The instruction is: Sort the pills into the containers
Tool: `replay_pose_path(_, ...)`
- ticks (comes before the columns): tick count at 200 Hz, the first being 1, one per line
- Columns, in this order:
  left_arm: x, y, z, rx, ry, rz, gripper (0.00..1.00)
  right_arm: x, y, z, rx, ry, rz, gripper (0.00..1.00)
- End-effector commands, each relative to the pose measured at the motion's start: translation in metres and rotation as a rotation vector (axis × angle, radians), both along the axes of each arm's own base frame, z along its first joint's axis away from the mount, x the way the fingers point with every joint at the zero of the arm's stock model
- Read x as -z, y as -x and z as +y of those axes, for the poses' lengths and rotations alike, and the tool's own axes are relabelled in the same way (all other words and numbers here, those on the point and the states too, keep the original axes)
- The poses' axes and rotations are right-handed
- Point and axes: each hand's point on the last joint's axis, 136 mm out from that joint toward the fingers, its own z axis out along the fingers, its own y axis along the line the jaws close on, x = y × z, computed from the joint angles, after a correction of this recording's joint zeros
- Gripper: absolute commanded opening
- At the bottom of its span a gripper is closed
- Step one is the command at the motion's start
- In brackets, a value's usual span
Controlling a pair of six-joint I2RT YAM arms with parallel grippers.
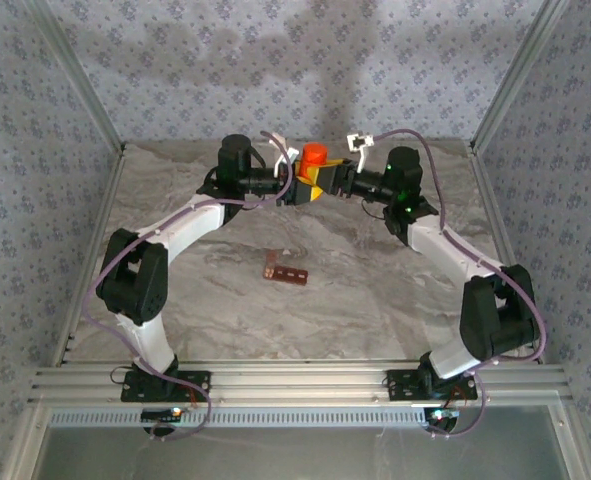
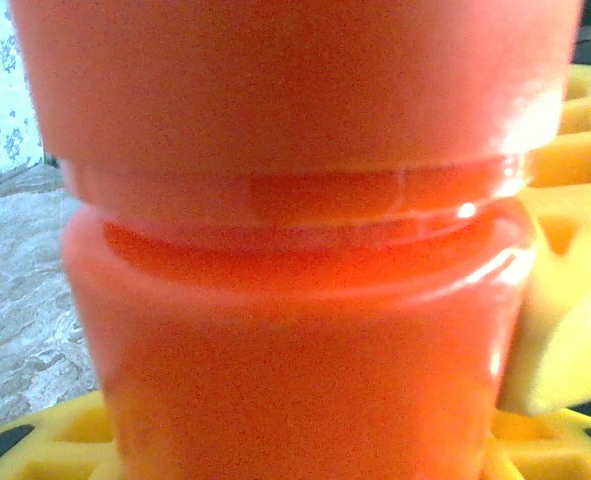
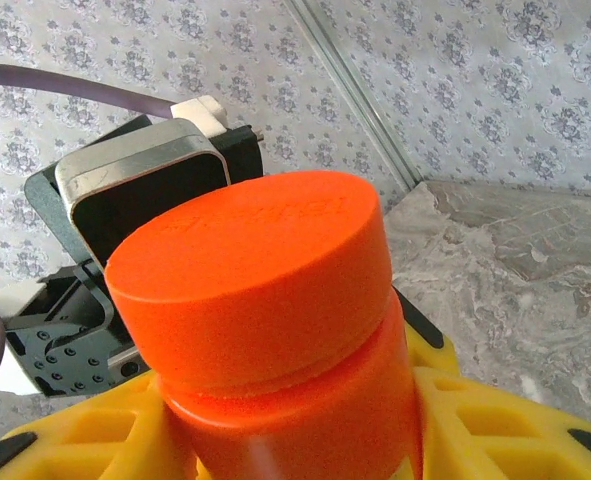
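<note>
Marble-patterned table [image 1: 375, 300] fills the middle of the overhead frame, enclosed by walls [image 1: 275, 60] papered in a small grey floral print. A ribbed aluminium rail [image 1: 305, 385] crosses the lower part of the frame and carries both arm bases.

Left arm [image 1: 175, 235] rises from the lower left and reaches to the upper centre. Right arm [image 1: 455, 250] rises from the lower right and reaches to the same spot, so the two wrists face each other.

Orange bottle [image 1: 313, 158] stands upright between them at the upper centre, with its orange cap [image 3: 245, 270] on.

Left gripper [image 1: 303, 190] is closed on the bottle. Its wrist view shows the bottle body pressed close to the lens, with yellow pads [image 2: 45, 450] at the lower corners on either side.

Right gripper [image 1: 327, 180] is also closed on the bottle. Its yellow fingers [image 3: 85, 440] sit against both sides of the body just below the cap. One of these fingers also appears at the right edge of the left wrist view, touching the bottle wall.

Containers [image 1: 285, 271], a dark red-brown strip, lie flat on the table at the centre of the overhead frame. They are below both grippers and well apart from them. The compartments are too small to tell what they hold.
</note>
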Motion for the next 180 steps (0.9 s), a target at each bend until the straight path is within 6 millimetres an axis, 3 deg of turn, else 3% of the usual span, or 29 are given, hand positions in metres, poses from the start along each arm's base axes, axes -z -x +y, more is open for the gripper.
replay_pose_path(1, -0.025, 0.018, -0.005, 0.066, 0.043, -0.111, 0.00, -0.008, -0.009, -0.001, 0.034, -0.030, 0.004, 0.36)
replay_pose_path(71, -0.031, 0.007, 0.001, 0.005, 0.055, -0.097, 0.11, -0.022, -0.021, -0.028, 0.167, -0.167, 0.015, 0.27)
replay_pose_path(97, -0.035, -0.002, 0.005, -0.040, 0.081, -0.070, 0.21, -0.024, -0.022, -0.032, 0.187, -0.199, 0.019, 0.26)
replay_pose_path(180, -0.039, -0.009, 0.011, -0.063, 0.125, -0.039, 0.27, -0.021, -0.027, -0.050, 0.268, -0.269, 0.038, 0.25)
